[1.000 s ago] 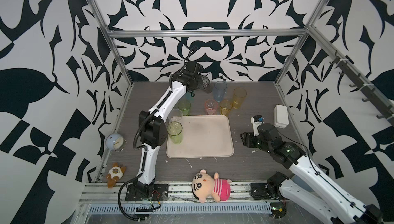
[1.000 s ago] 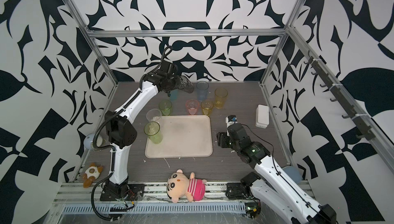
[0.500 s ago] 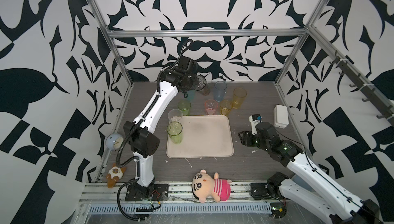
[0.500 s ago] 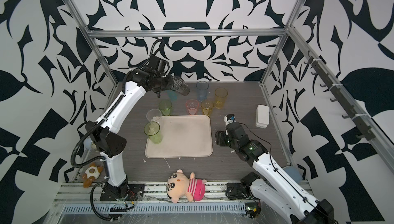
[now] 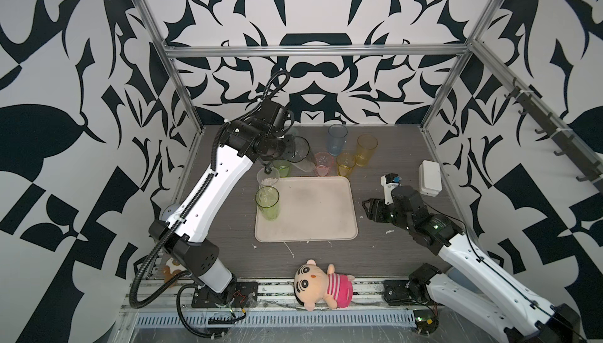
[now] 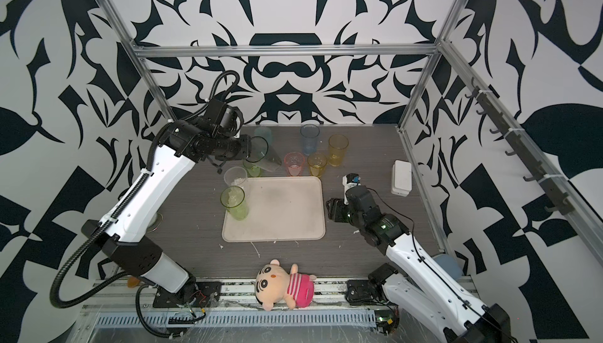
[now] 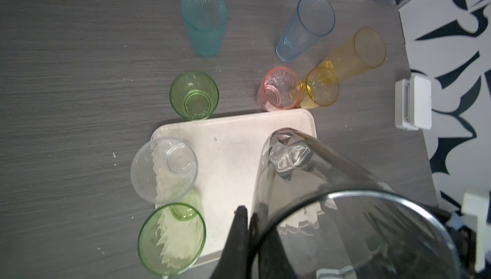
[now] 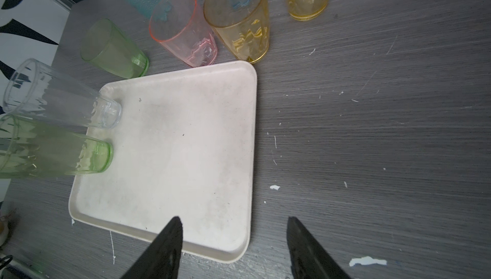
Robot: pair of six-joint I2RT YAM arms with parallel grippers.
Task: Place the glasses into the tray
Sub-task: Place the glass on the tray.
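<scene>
My left gripper (image 7: pixel 248 211) is shut on the rim of a smoke grey glass (image 7: pixel 332 184), which hangs tilted in the air over the back left of the beige tray (image 5: pixel 306 209). A clear glass (image 5: pixel 268 177) and a tall green glass (image 5: pixel 267 197) stand on the tray's left edge. Behind the tray on the table are a short green glass (image 5: pixel 282 166), a pink one (image 5: pixel 323 163), two yellow ones (image 5: pixel 346 163), a blue one (image 5: pixel 337 139) and a teal one (image 6: pixel 263 133). My right gripper (image 8: pixel 234 219) is open and empty, over the table just right of the tray.
A small white box (image 5: pixel 430 177) lies at the right wall. A plush doll (image 5: pixel 323 284) lies on the front rail, and a small toy (image 5: pixel 171 266) sits by the left arm's base. Patterned walls and metal posts close in the table.
The left arm has lifted the grey glass off the back of the table and carried it forward, toward the tray. The right gripper has hardly moved.
</scene>
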